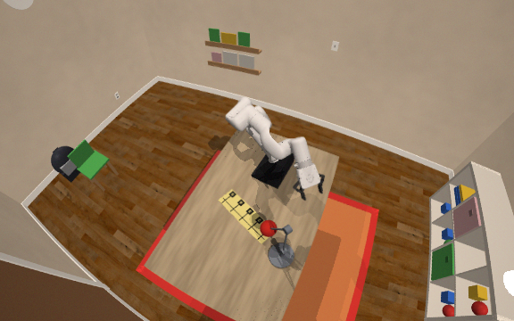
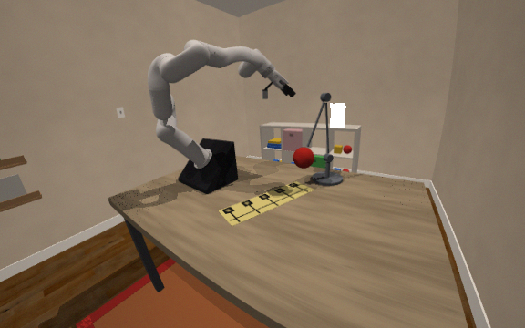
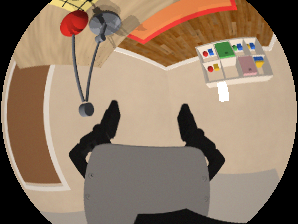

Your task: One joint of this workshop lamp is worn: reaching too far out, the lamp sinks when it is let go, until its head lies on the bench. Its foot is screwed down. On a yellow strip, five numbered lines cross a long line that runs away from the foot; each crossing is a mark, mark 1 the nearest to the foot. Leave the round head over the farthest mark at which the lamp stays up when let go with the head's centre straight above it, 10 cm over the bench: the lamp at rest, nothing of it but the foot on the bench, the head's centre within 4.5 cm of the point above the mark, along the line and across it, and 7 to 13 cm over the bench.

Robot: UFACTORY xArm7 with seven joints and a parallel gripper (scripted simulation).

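The lamp has a grey round foot (image 1: pixel 280 256) (image 2: pixel 327 179) on the bench and thin grey arms that rise to a top joint (image 2: pixel 325 97). Its red round head (image 1: pixel 268 227) (image 2: pixel 303 157) hangs clear above the bench, over the foot end of the yellow strip (image 1: pixel 244 215) (image 2: pixel 266 202). Four numbered marks show on the strip; the head hides the one nearest the foot in the overhead view. My gripper (image 1: pixel 311 193) (image 2: pixel 289 92) (image 3: pixel 149 109) is open and empty, high above the bench, apart from the lamp and close to its top joint (image 3: pixel 85 110). The wrist view shows the head (image 3: pixel 73 24) far below.
The arm's black base (image 1: pixel 274 171) (image 2: pixel 210 172) stands on the bench behind the strip. A white shelf (image 1: pixel 462 250) (image 2: pixel 310 143) with coloured blocks stands by the wall beyond the lamp. An orange mat (image 1: pixel 328 250) with a red border lies beside the bench.
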